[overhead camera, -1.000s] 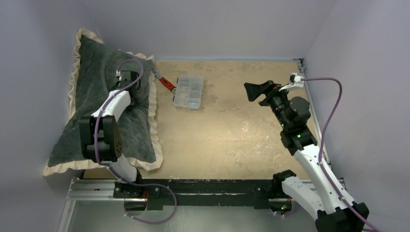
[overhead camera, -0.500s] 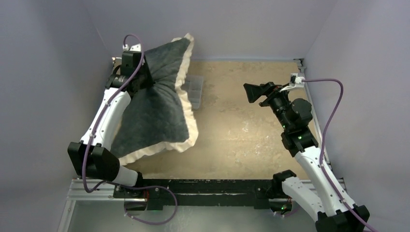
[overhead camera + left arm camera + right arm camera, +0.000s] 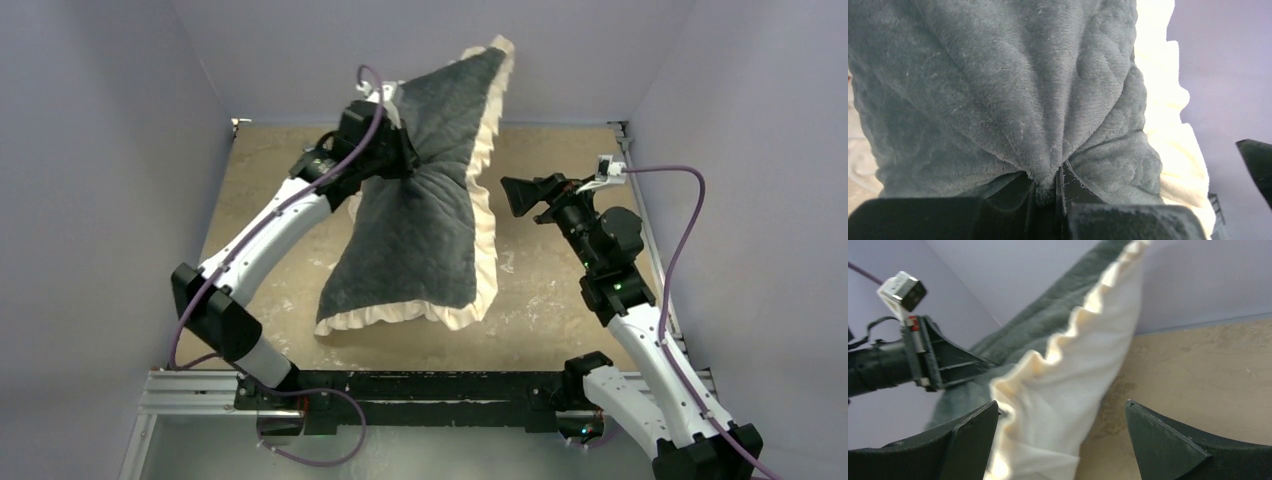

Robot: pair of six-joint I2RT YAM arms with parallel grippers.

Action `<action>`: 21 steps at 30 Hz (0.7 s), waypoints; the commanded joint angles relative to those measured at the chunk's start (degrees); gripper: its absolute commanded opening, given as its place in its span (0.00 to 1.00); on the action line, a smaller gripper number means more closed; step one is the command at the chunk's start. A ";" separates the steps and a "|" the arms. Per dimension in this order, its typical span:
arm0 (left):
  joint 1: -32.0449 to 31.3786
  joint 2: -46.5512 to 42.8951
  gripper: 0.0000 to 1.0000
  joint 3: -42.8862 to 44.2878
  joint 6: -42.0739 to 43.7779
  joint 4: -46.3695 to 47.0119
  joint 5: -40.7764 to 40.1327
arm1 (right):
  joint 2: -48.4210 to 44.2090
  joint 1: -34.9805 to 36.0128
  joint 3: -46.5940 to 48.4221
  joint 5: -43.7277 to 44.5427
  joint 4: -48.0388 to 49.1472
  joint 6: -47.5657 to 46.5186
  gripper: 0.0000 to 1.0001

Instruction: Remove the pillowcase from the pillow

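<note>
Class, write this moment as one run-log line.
left pincer: shut on pillowcase, held aloft | right pincer: open, empty, beside frill

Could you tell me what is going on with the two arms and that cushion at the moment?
The left gripper has pinched the grey plush side of the pillowcase near its middle. It holds the pillowcase up, with the lower end hanging toward the table. The right gripper is open and holds nothing, facing the cream frill from the side. The pillow itself does not show, so the cover looks not yet removed.
</note>
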 commanded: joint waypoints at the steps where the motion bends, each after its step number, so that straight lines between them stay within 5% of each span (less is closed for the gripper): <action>1: -6.30 3.56 0.00 3.38 0.42 11.14 -7.70 | -1.04 0.07 -2.08 0.91 2.71 2.63 0.99; 7: -9.98 5.58 0.00 -0.24 0.28 11.44 -9.62 | 0.76 0.05 -5.12 2.45 4.42 5.27 0.99; 14: -10.17 -5.32 0.64 -10.12 0.01 13.03 -15.17 | 6.72 0.07 -7.76 1.43 8.04 6.57 0.99; 21: -10.07 -14.47 0.79 -18.15 0.94 8.62 -21.03 | 15.73 0.10 -9.83 1.08 10.34 7.88 0.99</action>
